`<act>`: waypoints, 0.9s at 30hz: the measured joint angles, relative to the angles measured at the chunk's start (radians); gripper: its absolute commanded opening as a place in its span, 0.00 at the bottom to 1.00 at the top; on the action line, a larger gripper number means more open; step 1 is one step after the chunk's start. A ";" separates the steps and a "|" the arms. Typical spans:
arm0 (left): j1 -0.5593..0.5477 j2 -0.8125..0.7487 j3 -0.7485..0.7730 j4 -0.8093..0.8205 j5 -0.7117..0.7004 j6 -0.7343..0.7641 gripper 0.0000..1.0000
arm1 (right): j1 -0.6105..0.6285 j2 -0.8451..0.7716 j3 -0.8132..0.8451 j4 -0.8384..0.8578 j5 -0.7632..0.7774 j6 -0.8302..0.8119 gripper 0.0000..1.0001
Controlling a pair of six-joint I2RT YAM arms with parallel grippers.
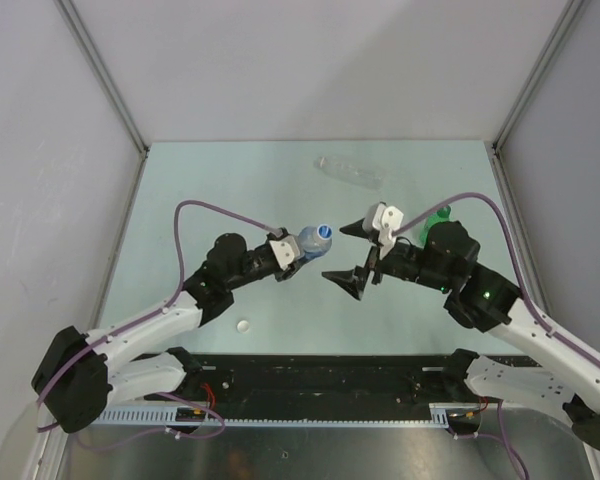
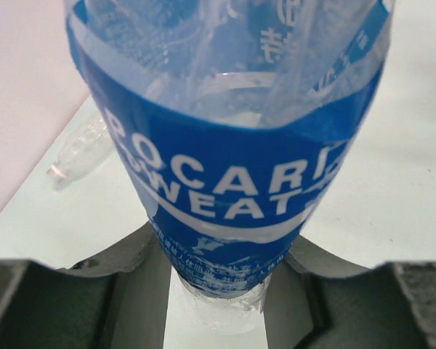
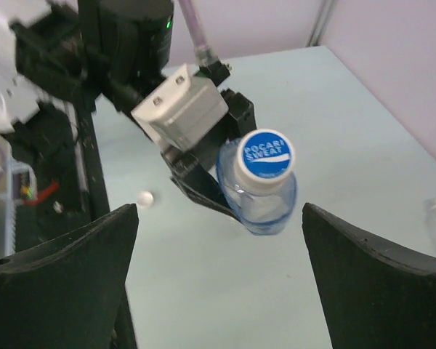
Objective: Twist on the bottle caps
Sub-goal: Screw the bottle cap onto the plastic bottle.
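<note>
My left gripper (image 1: 298, 250) is shut on the clear bottle with the blue label (image 1: 314, 240) and holds it above the table, its neck pointing at the right arm. In the left wrist view the label (image 2: 232, 167) fills the frame between my fingers (image 2: 134, 283). A white cap with a blue printed top (image 3: 262, 157) sits on this bottle's neck. My right gripper (image 1: 352, 256) is open and empty, just right of the cap, jaws wide apart (image 3: 218, 291). A loose white cap (image 1: 244, 325) lies on the table, also visible in the right wrist view (image 3: 144, 198). The green cap is in view from the top.
The clear unlabelled bottle (image 1: 348, 172) lies on its side at the back of the table and shows in the left wrist view (image 2: 80, 149). The green bottle (image 1: 440, 213) is partly hidden behind my right arm. Grey walls enclose the table on three sides.
</note>
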 measured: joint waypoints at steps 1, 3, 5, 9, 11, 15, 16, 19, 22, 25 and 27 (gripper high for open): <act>0.000 -0.006 -0.003 -0.016 0.026 0.020 0.00 | 0.000 -0.018 -0.006 -0.022 -0.005 -0.035 0.99; 0.000 -0.012 -0.003 -0.056 0.080 0.063 0.00 | 0.000 -0.047 -0.024 -0.063 -0.008 -0.105 0.99; 0.000 -0.013 -0.003 -0.122 0.140 0.113 0.00 | 0.000 -0.077 -0.051 -0.110 -0.008 -0.194 0.98; 0.000 -0.005 0.001 -0.262 0.250 0.203 0.00 | 0.000 -0.110 -0.092 -0.174 -0.024 -0.349 0.89; 0.000 -0.001 0.001 -0.312 0.296 0.237 0.00 | 0.000 -0.113 -0.100 -0.182 -0.050 -0.406 0.83; 0.000 0.002 0.002 -0.368 0.351 0.286 0.00 | 0.000 -0.113 -0.101 -0.185 -0.121 -0.475 0.71; 0.000 0.002 0.003 -0.377 0.358 0.293 0.00 | 0.000 -0.111 -0.101 -0.185 -0.144 -0.486 0.69; 0.000 0.006 0.014 -0.401 0.376 0.308 0.00 | 0.002 -0.104 -0.101 -0.188 -0.198 -0.510 0.65; 0.000 0.013 0.024 -0.414 0.385 0.315 0.00 | 0.007 -0.092 -0.101 -0.202 -0.250 -0.531 0.61; 0.000 0.017 0.029 -0.423 0.394 0.322 0.00 | 0.013 -0.087 -0.101 -0.214 -0.288 -0.544 0.59; 0.000 0.021 0.033 -0.430 0.400 0.322 0.00 | 0.016 -0.081 -0.101 -0.216 -0.311 -0.550 0.58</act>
